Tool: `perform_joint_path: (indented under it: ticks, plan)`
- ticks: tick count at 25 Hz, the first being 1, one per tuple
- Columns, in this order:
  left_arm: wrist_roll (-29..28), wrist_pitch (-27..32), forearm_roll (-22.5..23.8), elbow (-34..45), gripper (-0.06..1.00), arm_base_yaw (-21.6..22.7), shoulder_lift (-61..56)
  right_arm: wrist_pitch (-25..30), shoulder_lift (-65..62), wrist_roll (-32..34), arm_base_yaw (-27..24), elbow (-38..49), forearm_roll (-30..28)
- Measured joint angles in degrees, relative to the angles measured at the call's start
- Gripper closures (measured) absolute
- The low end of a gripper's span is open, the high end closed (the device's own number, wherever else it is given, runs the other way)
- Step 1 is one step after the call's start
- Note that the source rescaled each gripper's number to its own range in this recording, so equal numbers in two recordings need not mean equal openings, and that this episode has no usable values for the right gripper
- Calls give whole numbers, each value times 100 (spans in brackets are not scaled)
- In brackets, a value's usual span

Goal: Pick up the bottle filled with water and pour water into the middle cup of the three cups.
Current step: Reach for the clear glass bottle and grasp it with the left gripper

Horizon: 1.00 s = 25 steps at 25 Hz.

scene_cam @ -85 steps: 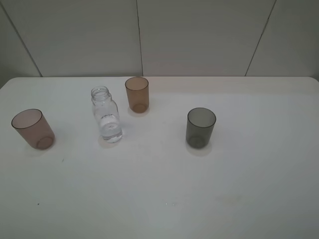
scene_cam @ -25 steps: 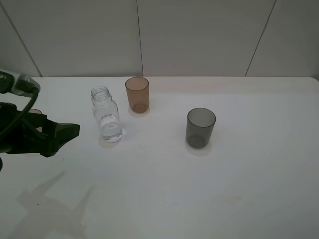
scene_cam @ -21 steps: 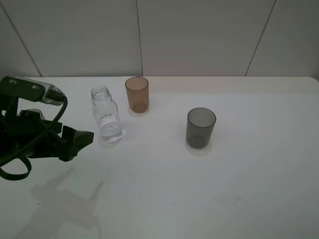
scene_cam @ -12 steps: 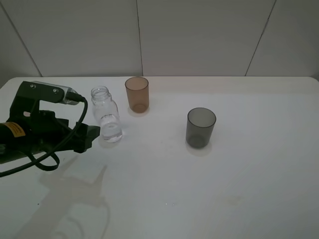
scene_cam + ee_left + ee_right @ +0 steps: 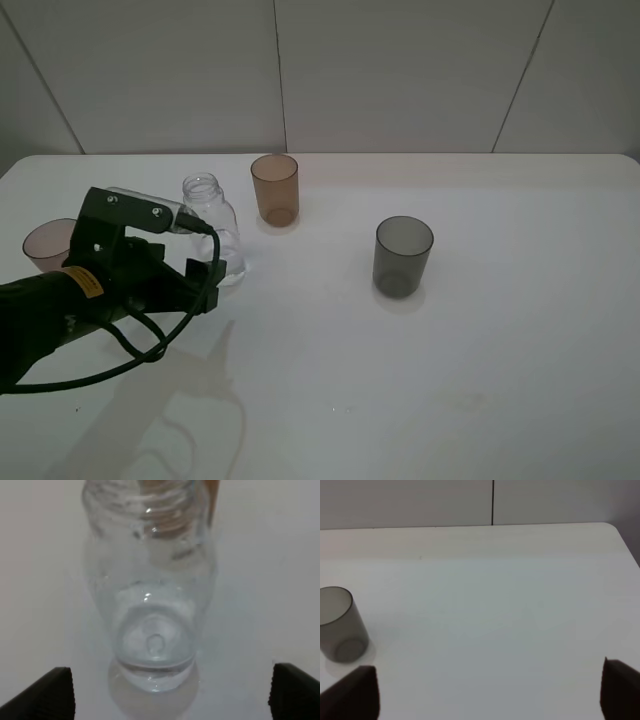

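The clear bottle [image 5: 213,228] stands upright on the white table, a little water in its base. My left gripper [image 5: 207,272] is open just in front of it, on its near-left side. In the left wrist view the bottle [image 5: 155,605] fills the middle, and the gripper [image 5: 170,695] has a dark fingertip at each side, short of its base. The orange-amber middle cup [image 5: 275,188] stands behind the bottle to the right. The pinkish-brown cup [image 5: 47,243] is partly hidden by my left arm. The smoky-grey cup [image 5: 403,256] stands to the right. My right gripper [image 5: 485,692] is open over bare table.
The white table [image 5: 450,400] ends at a panelled wall behind the cups. In the right wrist view the grey cup [image 5: 340,625] stands well off to one side of the right gripper, and the table's far corner [image 5: 615,530] shows.
My left arm has come in from the left edge and moved right towards the bottle, jaws open throughout. The bottle and the cups have not moved.
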Motion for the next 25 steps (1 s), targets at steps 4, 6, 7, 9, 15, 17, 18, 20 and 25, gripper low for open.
perform_joint_path:
  ticks: [4, 6, 7, 9, 15, 17, 18, 20, 25]
  plan:
    - [0, -677, -201, 6, -6, 0, 403, 0, 0, 0, 0, 0, 0]
    - [0, -1031, -153, 6, -6, 0, 619, 0, 0, 0, 0, 0, 0]
    - [0, -1245, -118, 13, -6, 0, 738, 0, 0, 0, 0, 0, 0]
    - [-46, -1703, -10, 80, -6, 0, 996, 0, 0, 0, 0, 0, 0]
    - [-431, -2032, 546, 121, -6, 0, 1794, 0, 0, 0, 0, 0, 0]
    - [-486, -2043, 623, 37, -6, -5, 2010, 0, 0, 0, 0, 0, 0]
    - [-492, -2049, 637, -12, -6, -5, 2087, 0, 0, 0, 0, 0, 0]
    - [-497, -2064, 637, -90, -6, -5, 2170, 0, 0, 0, 0, 0, 0]
    - [-512, -2081, 607, -197, -6, -5, 2190, 0, 0, 0, 0, 0, 0]
